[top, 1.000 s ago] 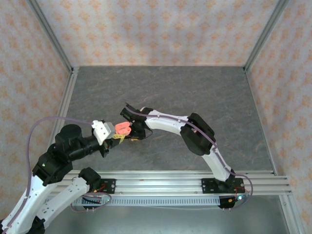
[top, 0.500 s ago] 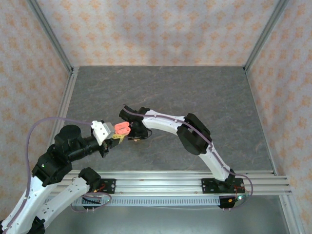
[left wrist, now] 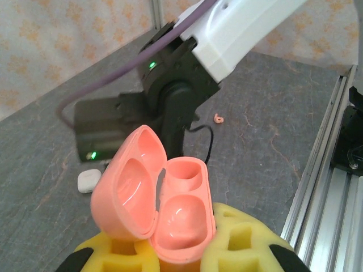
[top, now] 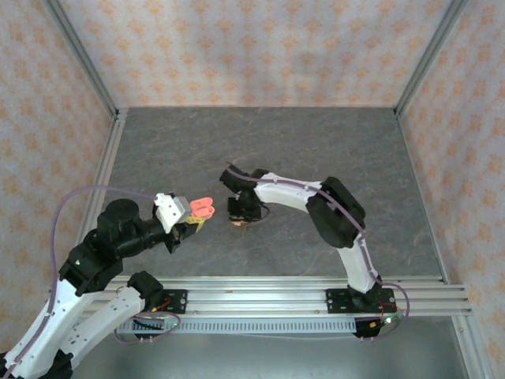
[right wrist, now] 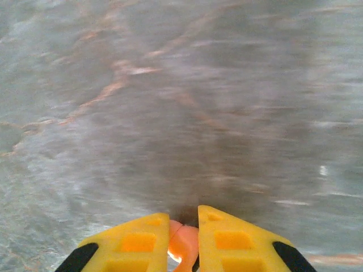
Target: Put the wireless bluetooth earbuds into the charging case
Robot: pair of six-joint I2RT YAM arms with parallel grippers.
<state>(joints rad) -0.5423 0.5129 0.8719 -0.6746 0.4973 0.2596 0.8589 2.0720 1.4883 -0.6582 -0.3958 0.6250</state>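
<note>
Pinching a coral earbud (right wrist: 182,246) between near-shut pads (right wrist: 142,243), right gripper (right wrist: 183,220) hangs low over the table (top: 355,158) mid-scene, so pickup looks about done. Just to its left, the left gripper (left wrist: 178,241) clamps the open coral charging case (left wrist: 181,198), wells look empty. Next move needs lift, carry left & stem lined up w/ a well.

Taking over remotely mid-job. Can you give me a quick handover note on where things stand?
Left end effector: shut on the open coral case, raised off the table; both wells look empty.
Right end effector: shut on a coral earbud, pointing down at the table.
Second coral earbud and white case lie on the table.
Done: none seated. Left: seat the held earbud, then the loose one.
</note>
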